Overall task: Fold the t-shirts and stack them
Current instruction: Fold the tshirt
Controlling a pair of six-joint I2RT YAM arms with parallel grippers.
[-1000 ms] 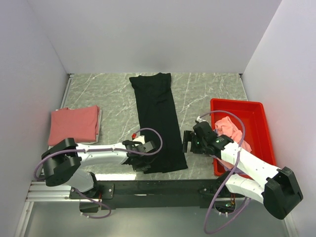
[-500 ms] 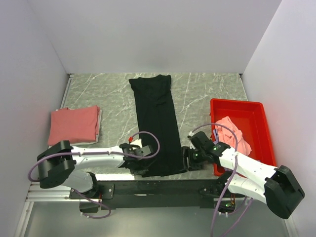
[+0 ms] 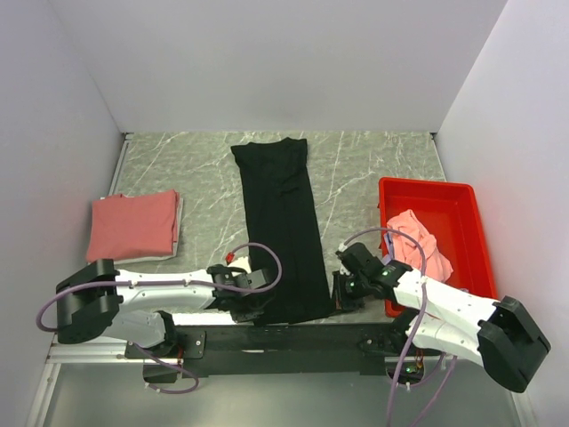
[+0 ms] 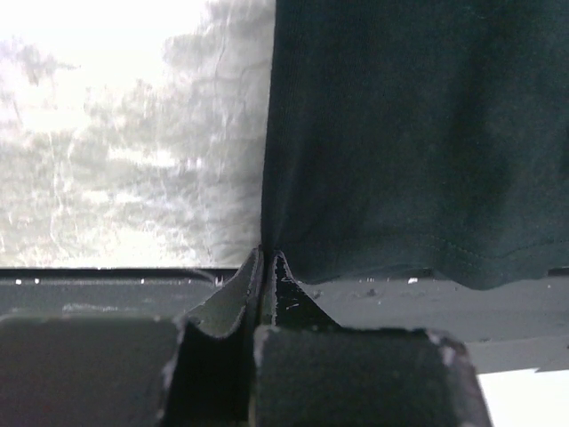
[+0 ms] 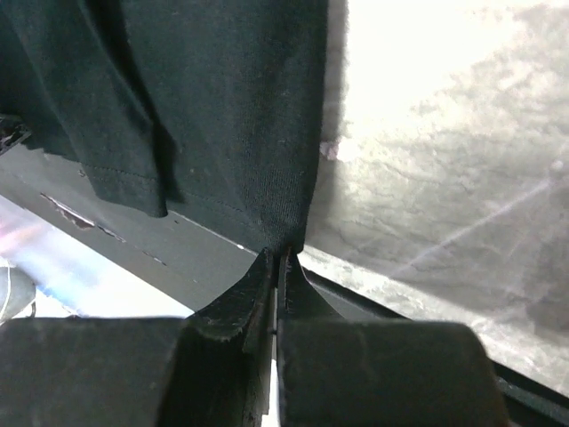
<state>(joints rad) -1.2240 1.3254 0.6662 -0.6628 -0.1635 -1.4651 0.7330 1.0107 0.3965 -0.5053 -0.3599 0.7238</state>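
Overhead view of a grey marbled bench (image 3: 373, 169) with two robot arms mounted at its near edge.

At far left, a salmon-red shirt (image 3: 133, 225) lies folded into a neat rectangle near the left edge of the bench. A paler layer of cloth shows along its right side and near edge; what it is cannot be told.

The left arm (image 3: 169, 286) stretches low along the near edge toward the centre. Its wrist camera shows the left jaws pressed fully together, pinching the near left corner of the black shirt (image 4: 409, 133) right at the hem.

In the middle, the black shirt (image 3: 283, 222) lies flat as one long narrow strip, running from the far side of the bench to the near edge. Its hem reaches the near edge of the bench.

The right arm (image 3: 444, 307) reaches in from the right. Its wrist camera shows the right jaws closed tight as well, gripping the near right corner of the black shirt (image 5: 222, 107), where the cloth gathers to a point. Both pairs of jaws sit low at the near edge, one at each near corner of the strip.

At right, a red bin (image 3: 471, 191) stands on the bench, well apart from the black shirt. A crumpled pink shirt (image 3: 416, 238) lies inside it, toward its left wall, partly crossed by the arm's cable.
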